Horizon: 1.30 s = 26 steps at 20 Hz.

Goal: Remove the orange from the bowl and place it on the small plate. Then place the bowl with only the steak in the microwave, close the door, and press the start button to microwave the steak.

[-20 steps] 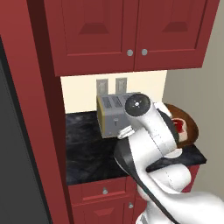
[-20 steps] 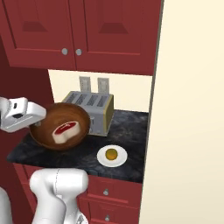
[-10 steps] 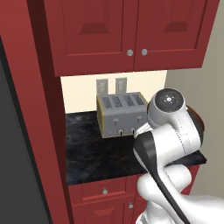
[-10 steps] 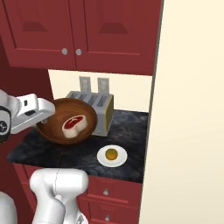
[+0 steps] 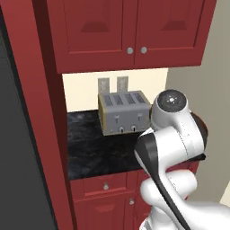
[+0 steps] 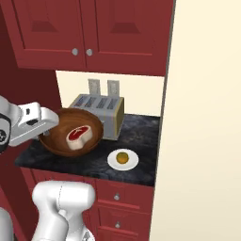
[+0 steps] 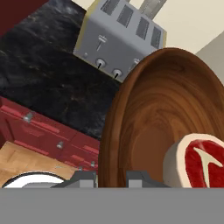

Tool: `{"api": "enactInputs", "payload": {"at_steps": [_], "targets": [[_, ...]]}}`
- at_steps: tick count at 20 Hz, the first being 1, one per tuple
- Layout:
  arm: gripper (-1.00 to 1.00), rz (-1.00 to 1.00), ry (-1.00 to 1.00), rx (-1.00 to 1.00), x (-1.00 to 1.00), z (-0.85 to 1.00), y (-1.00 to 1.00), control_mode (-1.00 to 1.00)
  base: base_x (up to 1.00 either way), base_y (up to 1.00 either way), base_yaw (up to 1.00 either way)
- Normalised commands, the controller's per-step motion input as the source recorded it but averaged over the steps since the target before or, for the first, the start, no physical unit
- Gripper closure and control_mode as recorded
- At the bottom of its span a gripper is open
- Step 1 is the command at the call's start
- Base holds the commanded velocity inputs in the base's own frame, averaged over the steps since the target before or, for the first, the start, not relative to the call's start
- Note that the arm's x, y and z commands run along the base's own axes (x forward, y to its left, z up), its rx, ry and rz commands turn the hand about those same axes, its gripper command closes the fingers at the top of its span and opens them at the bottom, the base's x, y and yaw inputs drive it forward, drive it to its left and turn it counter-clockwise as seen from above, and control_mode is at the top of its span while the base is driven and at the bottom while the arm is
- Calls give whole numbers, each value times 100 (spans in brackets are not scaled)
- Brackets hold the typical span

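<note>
Wood, stone, metal and painted panels

The bowl [image 7: 166,113] shows smooth brown wood grain with a soft sheen; the steak [image 7: 199,159] looks raw and matt. The small plate [image 6: 123,160] is plain glossy white. The toaster [image 5: 124,112] is brushed grey metal, the counter [image 5: 94,148] polished black marble, the cabinets [image 5: 130,31] satin red-painted wood.

Brown wooden bowl [image 6: 70,136] is up off the counter, held by its left rim, tilted a bit in right base view. Inside: the steak [image 6: 77,136], raw red w/ white fat rim, sitting approx. mid-bowl; hand view has it low on the bowl's inner wall, near the edge. The orange [image 6: 123,157], small, round, yellow-orange, sits centred on the small plate [image 6: 114,163], plain white, flat on the dark counter, near edge, just right of and below the bowl, apart from it.
</note>
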Motion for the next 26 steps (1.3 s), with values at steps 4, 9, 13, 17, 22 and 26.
{"api": "enactInputs", "payload": {"at_steps": [4, 9, 13, 17, 22, 26], "targets": [[100, 0, 0, 0, 0, 0, 0, 100, -100, 26, 0], [100, 0, 0, 0, 0, 0, 0, 100, -100, 29, 0], [100, 0, 0, 0, 0, 0, 0, 100, -99, 85, 4], [100, 0, 0, 0, 0, 0, 0, 100, -55, 100, 13], [100, 0, 0, 0, 0, 0, 0, 100, -6, 100, 12], [100, 0, 0, 0, 0, 0, 0, 100, 1, 100, 7]]}}
